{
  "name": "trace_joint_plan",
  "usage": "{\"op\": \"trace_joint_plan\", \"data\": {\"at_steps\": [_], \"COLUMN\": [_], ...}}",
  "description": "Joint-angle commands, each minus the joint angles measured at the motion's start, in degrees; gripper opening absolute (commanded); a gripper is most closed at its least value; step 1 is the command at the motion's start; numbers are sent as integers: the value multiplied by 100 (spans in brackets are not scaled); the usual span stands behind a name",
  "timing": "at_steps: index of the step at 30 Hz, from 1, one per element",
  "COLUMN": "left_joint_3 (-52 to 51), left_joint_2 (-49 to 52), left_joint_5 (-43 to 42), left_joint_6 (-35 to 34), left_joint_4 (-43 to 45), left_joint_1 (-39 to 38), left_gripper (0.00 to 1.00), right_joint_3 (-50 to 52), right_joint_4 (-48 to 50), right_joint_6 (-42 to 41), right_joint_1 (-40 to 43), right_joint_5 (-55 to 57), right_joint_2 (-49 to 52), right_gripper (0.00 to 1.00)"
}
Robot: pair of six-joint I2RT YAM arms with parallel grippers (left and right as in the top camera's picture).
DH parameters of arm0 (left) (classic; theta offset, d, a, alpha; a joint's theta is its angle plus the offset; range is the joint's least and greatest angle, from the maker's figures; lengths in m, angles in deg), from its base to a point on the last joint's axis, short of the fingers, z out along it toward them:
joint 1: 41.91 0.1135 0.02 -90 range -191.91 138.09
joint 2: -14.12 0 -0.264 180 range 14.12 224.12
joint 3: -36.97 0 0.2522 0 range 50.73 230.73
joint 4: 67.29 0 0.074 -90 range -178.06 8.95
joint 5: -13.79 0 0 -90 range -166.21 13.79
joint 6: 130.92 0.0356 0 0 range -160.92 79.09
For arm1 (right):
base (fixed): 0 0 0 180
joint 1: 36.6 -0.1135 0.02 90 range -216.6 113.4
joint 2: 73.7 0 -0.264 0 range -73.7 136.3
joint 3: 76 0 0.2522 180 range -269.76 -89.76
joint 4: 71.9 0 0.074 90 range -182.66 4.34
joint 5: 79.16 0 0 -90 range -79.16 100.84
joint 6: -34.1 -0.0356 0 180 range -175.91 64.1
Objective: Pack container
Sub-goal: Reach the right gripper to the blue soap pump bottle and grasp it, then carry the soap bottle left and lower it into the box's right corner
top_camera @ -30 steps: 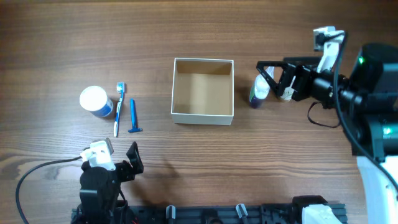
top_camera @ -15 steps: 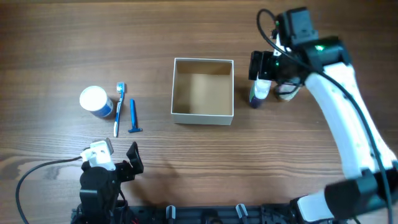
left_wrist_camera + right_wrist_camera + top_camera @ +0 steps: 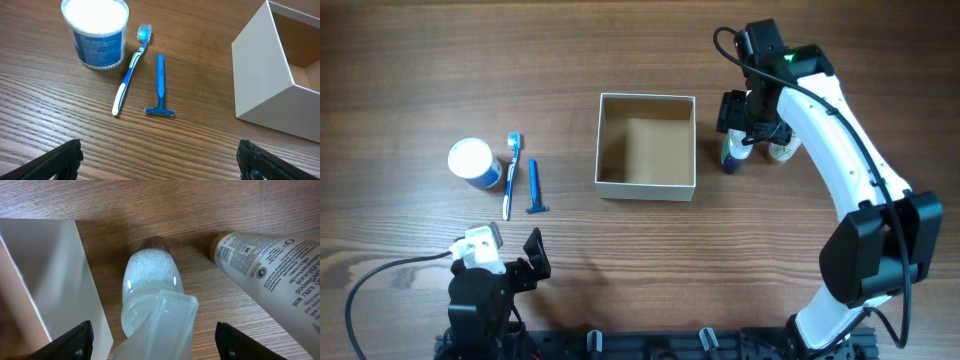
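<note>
The container (image 3: 646, 188) is a cream-white open box with a brown floor, empty, at the table's middle. My right gripper (image 3: 748, 118) hangs just right of it, open. In the right wrist view its fingers (image 3: 160, 342) straddle the pump head of a small clear bottle (image 3: 150, 277) of foamy liquid, which stands upright beside the box wall (image 3: 50, 270). That bottle also shows from overhead (image 3: 731, 156). My left gripper (image 3: 525, 265) is open and empty near the front left edge, and its wrist view (image 3: 160, 165) shows only bare wood between the fingers.
A white labelled bottle (image 3: 270, 265) stands right of the clear one, also seen from overhead (image 3: 781, 151). At the left lie a white-lidded blue jar (image 3: 473, 162), a blue toothbrush (image 3: 510, 176) and a blue razor (image 3: 533, 188). The left wrist view shows the jar (image 3: 95, 32), toothbrush (image 3: 131, 75), razor (image 3: 160, 85) and box (image 3: 260, 85).
My right arm has swung from the right edge round to the back, and the gripper now points down over the clear bottle. The left arm and all objects have not moved.
</note>
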Motion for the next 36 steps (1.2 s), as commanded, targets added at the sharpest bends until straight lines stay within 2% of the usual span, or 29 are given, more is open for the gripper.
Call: {"op": "trace_joint_plan", "data": {"at_steps": [1, 6, 8, 13, 19, 26, 30, 34, 36], "left_joint_3": [-11, -11, -11, -11, -11, -11, -11, -11, -11], "left_joint_2": [-52, -52, -52, -52, -52, -52, -52, -52, -52], "left_joint_5": [-24, -24, -24, -24, -24, -24, -24, -24, -24], "left_joint_6": [-72, -72, -72, -72, -72, -72, -72, -72, -72], "left_joint_4": [17, 17, 17, 17, 17, 17, 17, 17, 17], "left_joint_1": [31, 31, 31, 31, 31, 31, 31, 31, 31], "left_gripper": [100, 100, 100, 100, 100, 100, 100, 100, 100], "right_joint_3": [76, 503, 612, 625, 621, 492, 155, -61, -61], "right_joint_4": [114, 472, 584, 752, 745, 516, 297, 328, 345], "right_joint_6": [-146, -144, -142, -98, 232, 481, 682, 769, 752], "right_joint_1": [-13, -2, -2, -2, -4, -48, -229, -809, -1060], "right_joint_5": [-94, -131, -138, 20, 289, 297, -68, -96, -96], "right_joint_2": [70, 70, 70, 50, -101, -1134, -1952, -2695, -2743], "right_gripper": [78, 77, 74, 61, 31, 24, 12, 12, 12]}}
